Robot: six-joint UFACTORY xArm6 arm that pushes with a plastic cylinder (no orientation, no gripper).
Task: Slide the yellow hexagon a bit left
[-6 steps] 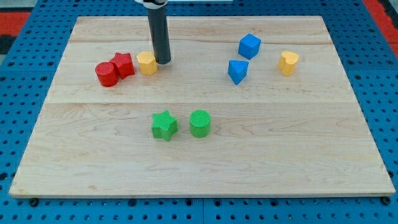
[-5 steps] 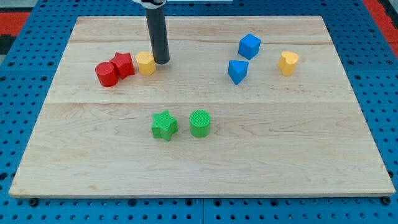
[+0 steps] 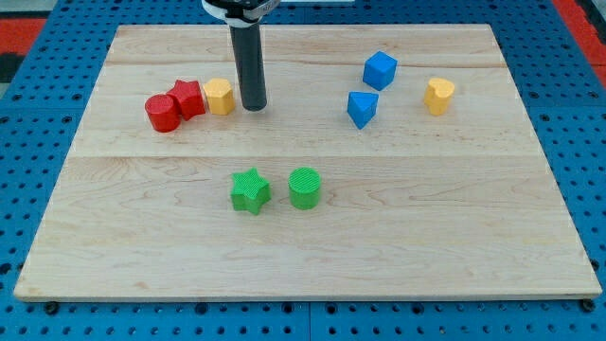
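The yellow hexagon (image 3: 220, 96) lies on the wooden board (image 3: 303, 237) at the upper left, touching the red star (image 3: 187, 98) on its left. A red cylinder (image 3: 162, 113) sits just left of the star. My tip (image 3: 253, 107) stands a short way to the right of the yellow hexagon, with a small gap between them. The rod rises straight up from it to the view's top.
A blue cube (image 3: 380, 70) and a blue angular block (image 3: 362, 109) sit at the upper right, with a yellow heart-like block (image 3: 438, 96) further right. A green star (image 3: 250, 190) and a green cylinder (image 3: 305, 188) lie near the middle.
The yellow hexagon has slid slightly left against the red star. My tip has since moved a little right and toward the view's bottom, away from the hexagon.
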